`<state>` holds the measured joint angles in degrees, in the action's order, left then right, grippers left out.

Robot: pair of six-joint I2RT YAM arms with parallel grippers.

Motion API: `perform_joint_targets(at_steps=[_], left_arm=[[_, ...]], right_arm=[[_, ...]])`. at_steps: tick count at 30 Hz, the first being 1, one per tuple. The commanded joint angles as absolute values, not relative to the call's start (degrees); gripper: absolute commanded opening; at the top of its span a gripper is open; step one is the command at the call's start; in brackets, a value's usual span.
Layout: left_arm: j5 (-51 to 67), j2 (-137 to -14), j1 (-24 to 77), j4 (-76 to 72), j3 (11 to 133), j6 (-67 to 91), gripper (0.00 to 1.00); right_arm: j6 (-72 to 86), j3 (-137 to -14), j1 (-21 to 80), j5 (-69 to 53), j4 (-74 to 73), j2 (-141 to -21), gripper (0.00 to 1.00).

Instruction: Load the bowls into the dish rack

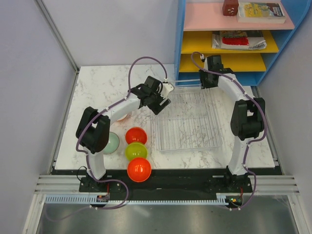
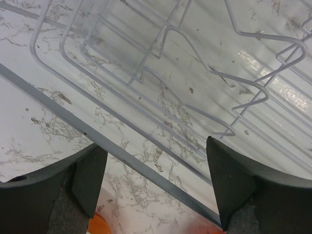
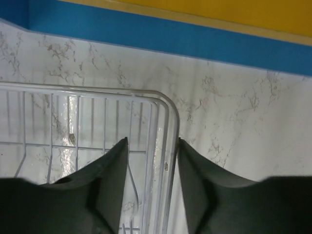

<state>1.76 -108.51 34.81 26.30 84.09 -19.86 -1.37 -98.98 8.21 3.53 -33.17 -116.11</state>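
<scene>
We are noting the left gripper (image 2: 155, 148) hovering with fingers wide apart at the far left corner of the dish rack (image 1: 187, 126). The right gripper (image 3: 152, 146) is hovering at the rack's far rim, fingers partly apart and opening; it is gripping nothing. Left of the rack, a sage-green bowl (image 1: 112, 142), an orange-red bowl (image 1: 136, 135), a yellow-green bowl (image 1: 136, 151) and a second orange-red bowl (image 1: 139, 169) are lying on the table (image 1: 97, 87).

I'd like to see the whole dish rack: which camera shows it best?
Top external: nearly the whole dish rack lies in frame. The left wrist view shows only wires near one corner; the right wrist view, one rounded corner.
</scene>
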Motion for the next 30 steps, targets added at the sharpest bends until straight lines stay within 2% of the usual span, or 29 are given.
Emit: perform_joint_targets(at_steps=[1,2,5,11,14,17,23,30], left_arm=[[3.1,-108.6,33.8,29.3,88.4,-21.8,0.91],[3.2,-108.5,33.6,29.3,88.9,-21.9,0.92],[3.1,-107.1,33.3,29.4,90.3,-22.4,0.96],[4.0,-100.7,32.7,30.0,89.2,-23.8,1.00],[5.3,-95.1,32.6,30.3,84.6,-26.0,1.00],[8.3,-89.3,32.6,31.1,79.3,-29.3,1.00],[13.9,-70.0,32.7,34.8,58.9,-37.1,1.00],[22.1,-52.3,32.8,46.0,48.9,-42.3,0.95]], right_arm=[[-3.3,-102.0,9.2,1.6,-31.5,-113.9,0.58],[-3.4,-101.8,9.2,1.7,-31.6,-113.6,0.66],[-4.0,-101.9,9.2,2.4,-32.1,-112.0,0.74],[-4.5,-101.7,9.2,2.9,-33.3,-107.5,0.81],[-5.2,-100.5,9.1,2.2,-34.6,-104.9,0.85],[-7.0,-98.5,9.2,1.5,-36.1,-101.7,0.87],[-9.6,-93.5,9.2,-1.6,-39.2,-94.5,0.89],[-9.2,-91.6,9.2,-3.3,-40.8,-88.4,0.88]])
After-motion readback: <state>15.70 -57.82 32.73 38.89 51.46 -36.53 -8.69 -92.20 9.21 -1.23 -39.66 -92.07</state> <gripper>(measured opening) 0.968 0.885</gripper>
